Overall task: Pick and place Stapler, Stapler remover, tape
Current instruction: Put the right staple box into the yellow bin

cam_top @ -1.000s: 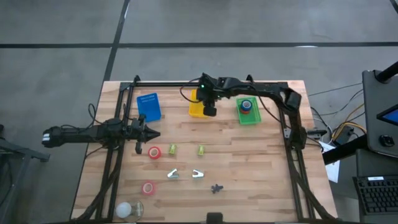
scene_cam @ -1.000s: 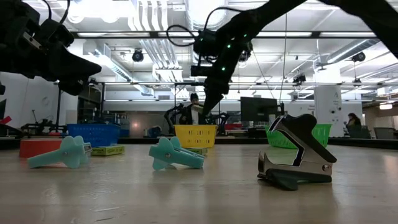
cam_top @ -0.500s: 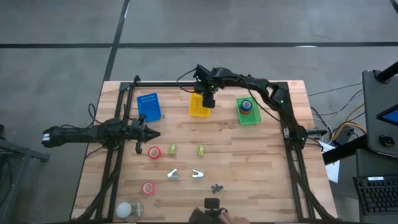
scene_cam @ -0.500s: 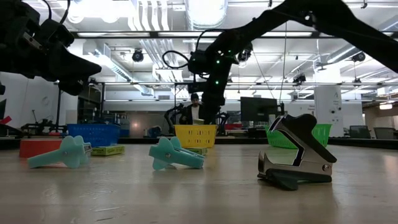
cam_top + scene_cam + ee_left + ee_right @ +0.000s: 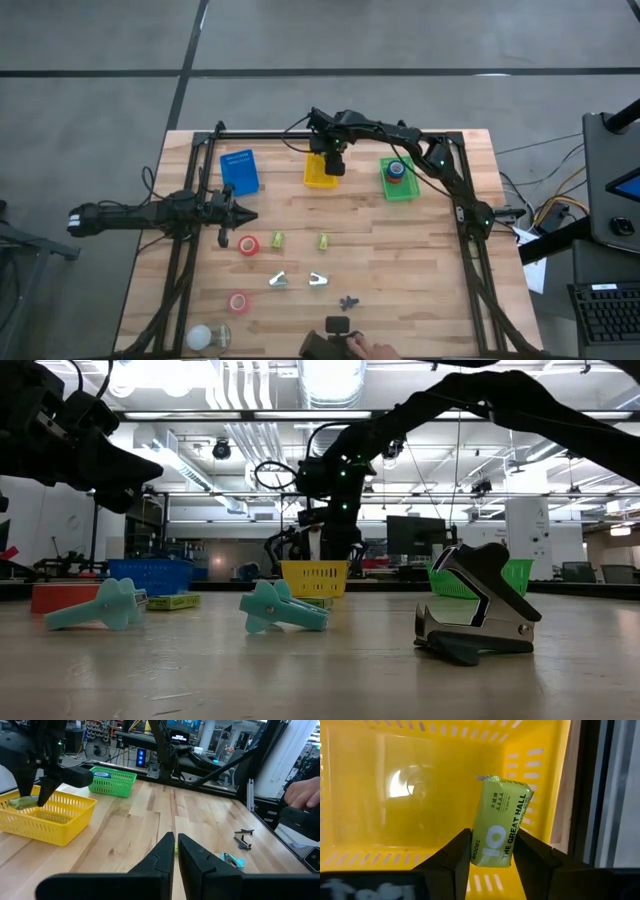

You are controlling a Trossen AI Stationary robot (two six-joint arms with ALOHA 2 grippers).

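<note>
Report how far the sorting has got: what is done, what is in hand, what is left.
Done: a round item sits in the green basket. In hand: the right tool is over the yellow basket, its fingers either side of a small green box. Left: two tape rolls, two teal removers, the dark staple remover. The left tool waits shut.

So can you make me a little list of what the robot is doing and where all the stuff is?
right end effector: over the yellow basket, a green staples box between its fingers
left end effector: shut, waiting at the table's left side
green basket: right of the yellow one, a red and blue thing inside
blue basket: left of the yellow one
black staple remover: on the table, near the front edge
red tape rolls: on the left part of the table
</note>
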